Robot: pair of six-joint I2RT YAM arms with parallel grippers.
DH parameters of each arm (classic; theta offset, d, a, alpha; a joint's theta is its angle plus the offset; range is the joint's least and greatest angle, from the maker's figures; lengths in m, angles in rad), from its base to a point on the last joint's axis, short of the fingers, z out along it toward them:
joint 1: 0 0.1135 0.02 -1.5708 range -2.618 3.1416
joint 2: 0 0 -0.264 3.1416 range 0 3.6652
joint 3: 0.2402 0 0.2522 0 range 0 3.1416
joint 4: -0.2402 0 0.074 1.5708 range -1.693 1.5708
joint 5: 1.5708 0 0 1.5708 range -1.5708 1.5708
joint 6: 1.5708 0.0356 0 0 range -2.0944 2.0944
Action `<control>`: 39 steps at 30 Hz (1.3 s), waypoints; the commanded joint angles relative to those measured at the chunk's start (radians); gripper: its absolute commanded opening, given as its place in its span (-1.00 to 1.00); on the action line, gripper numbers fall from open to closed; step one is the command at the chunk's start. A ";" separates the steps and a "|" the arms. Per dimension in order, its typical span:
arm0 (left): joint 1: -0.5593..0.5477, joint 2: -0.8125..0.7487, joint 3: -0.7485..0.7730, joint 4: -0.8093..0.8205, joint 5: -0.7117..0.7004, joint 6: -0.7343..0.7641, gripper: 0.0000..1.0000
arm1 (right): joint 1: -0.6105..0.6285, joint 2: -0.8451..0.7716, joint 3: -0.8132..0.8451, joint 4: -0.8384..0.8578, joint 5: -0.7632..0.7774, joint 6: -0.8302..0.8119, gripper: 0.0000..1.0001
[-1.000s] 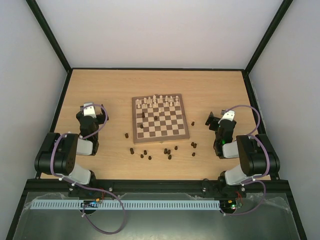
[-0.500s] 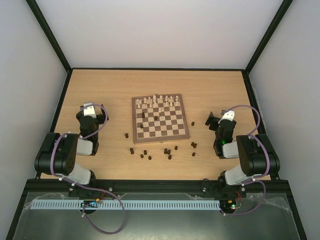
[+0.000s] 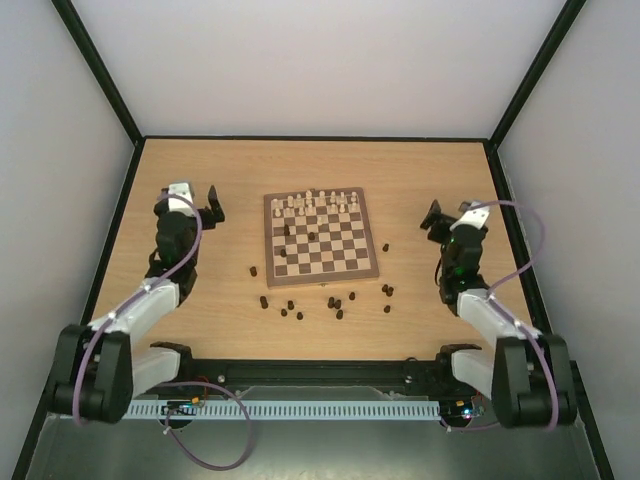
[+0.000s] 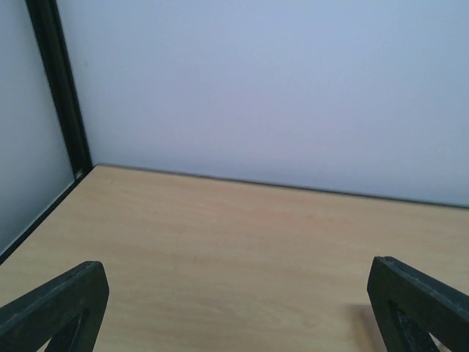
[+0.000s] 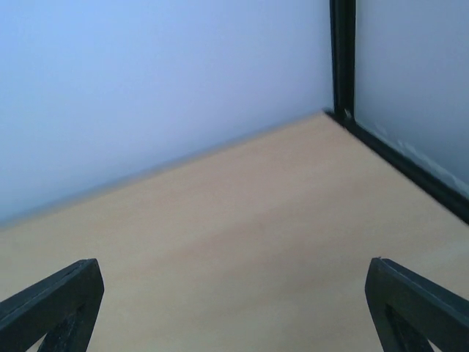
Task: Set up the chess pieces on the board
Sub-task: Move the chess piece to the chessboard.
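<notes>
Fingers [image 4: 58,304] spread wide on both arms, holding nothing: left gripper [image 3: 205,203] at the board's [image 3: 321,235] nine o'clock, right gripper [image 3: 440,218] at three, arms stretched forward.

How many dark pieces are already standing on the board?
3: a dark piece left of centre, another near centre, a third by the left edge. Others may be hidden.

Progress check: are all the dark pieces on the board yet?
No, many dark pieces lie scattered on the table in front of the board.
</notes>
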 commanded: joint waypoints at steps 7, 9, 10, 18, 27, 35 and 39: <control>-0.038 -0.280 0.288 -0.515 0.167 -0.294 0.99 | 0.002 -0.252 0.448 -0.774 -0.508 0.256 0.97; -0.041 -0.305 0.308 -0.523 0.185 -0.367 0.99 | 0.002 -0.261 0.449 -0.801 -0.561 0.324 0.97; -0.041 -0.309 0.315 -0.523 0.198 -0.397 0.99 | 0.002 -0.267 0.441 -0.806 -0.580 0.350 0.97; -0.030 -0.275 0.399 -0.725 0.270 -0.417 0.99 | 0.022 -0.186 0.490 -0.965 -0.708 0.359 0.97; 0.033 -0.227 0.329 -0.700 0.498 -0.452 0.99 | 0.157 -0.094 0.624 -1.149 -0.473 0.230 0.97; -0.031 -0.216 0.287 -0.665 0.470 -0.403 0.99 | 0.431 0.169 0.822 -1.151 -0.283 0.231 0.97; -0.078 -0.155 0.298 -0.723 0.360 -0.411 0.99 | 0.543 0.329 0.939 -1.179 -0.244 0.202 0.97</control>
